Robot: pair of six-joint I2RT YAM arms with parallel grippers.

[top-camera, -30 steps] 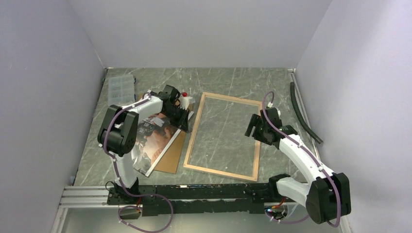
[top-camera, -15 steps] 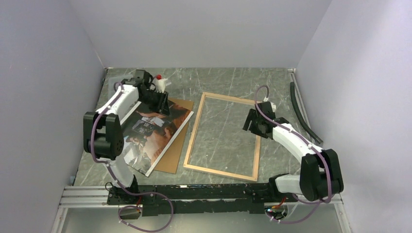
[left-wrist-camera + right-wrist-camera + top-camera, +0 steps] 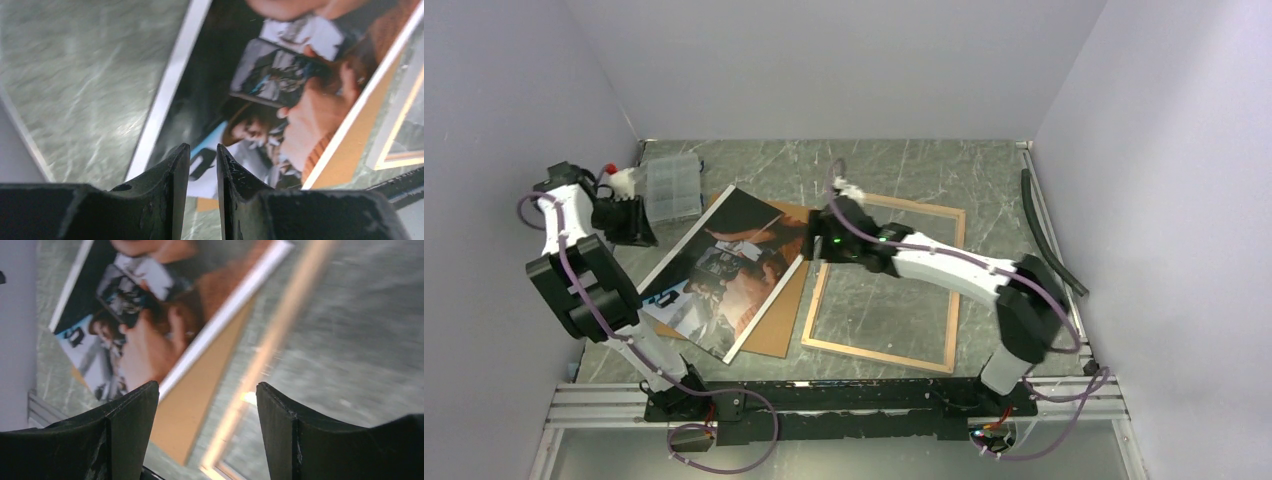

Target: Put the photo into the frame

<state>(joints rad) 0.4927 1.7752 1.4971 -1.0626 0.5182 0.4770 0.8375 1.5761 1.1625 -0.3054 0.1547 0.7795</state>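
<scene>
White-and-black jointed left arm [image 3: 559, 225]: rises from its base at the near edge, bends at a bulky black elbow and reaches toward the far left, with the wrist turned rightward. Black two-finger left gripper [image 3: 202, 150]: jaws nearly parallel, parted by a narrow slit. White-and-black jointed right arm [image 3: 944, 262]: lies low, stretched diagonally leftward across the centre. Black two-finger right gripper [image 3: 206, 390]: jaws spread wide. From above its fingers appear angled downward, though foreshortening leaves this uncertain.
</scene>
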